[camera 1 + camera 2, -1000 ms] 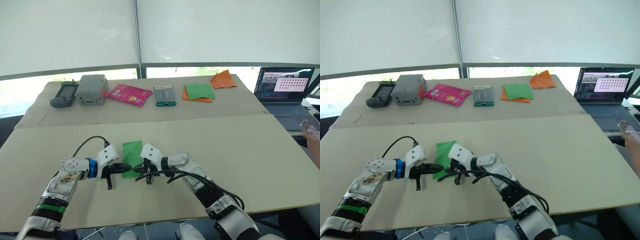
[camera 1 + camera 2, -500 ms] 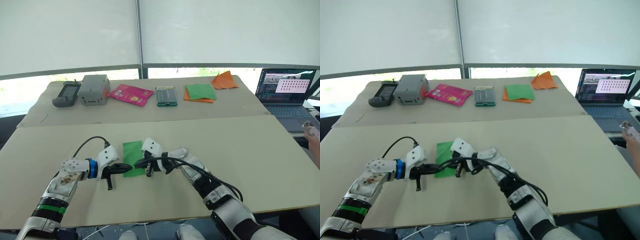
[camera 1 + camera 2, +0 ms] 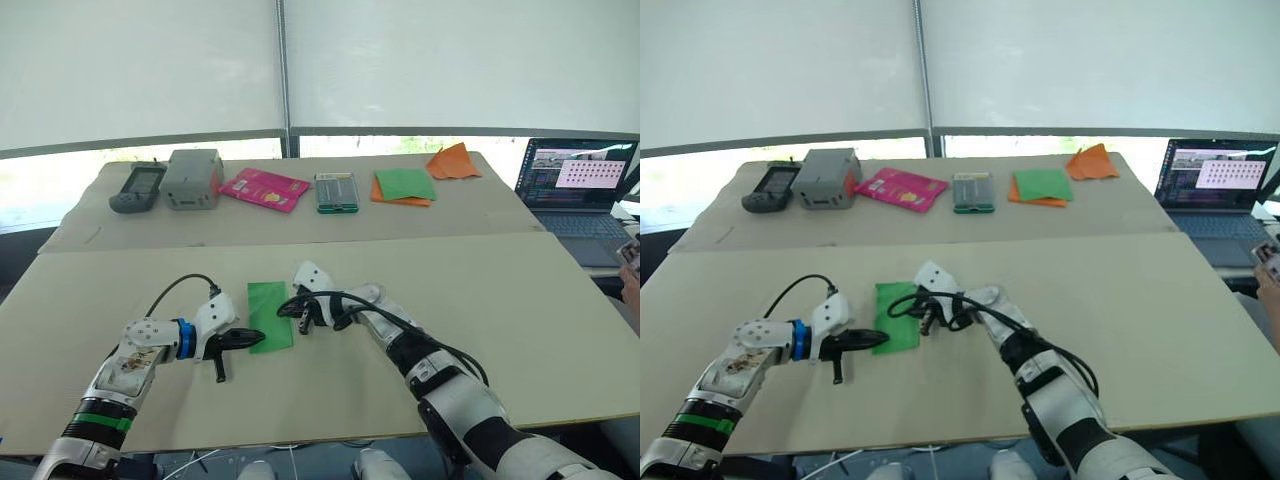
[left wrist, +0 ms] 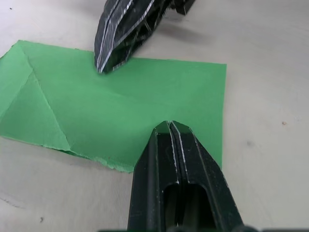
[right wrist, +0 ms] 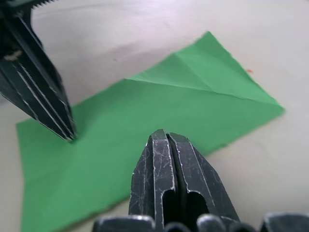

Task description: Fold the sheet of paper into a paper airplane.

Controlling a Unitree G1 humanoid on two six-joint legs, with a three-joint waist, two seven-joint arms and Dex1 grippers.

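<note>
The flat, creased bright green sheet of paper (image 3: pixel 269 315) lies at table centre. The right gripper (image 3: pixel 289 308), fingers together, has slid toward twelve o'clock, pressing a crease; the left gripper (image 3: pixel 240 338), also closed, pins its seven-o'clock edge. Folding is early.

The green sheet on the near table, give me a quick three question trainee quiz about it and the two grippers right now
1. True or false: the left gripper has its fingers open.
2. The green sheet lies: A flat on the table, B lifted in the air, C on the laptop.
3. Which gripper meets the sheet's right edge?

Key: 1 false, shut. 2 A. 3 the right gripper, also shut.
</note>
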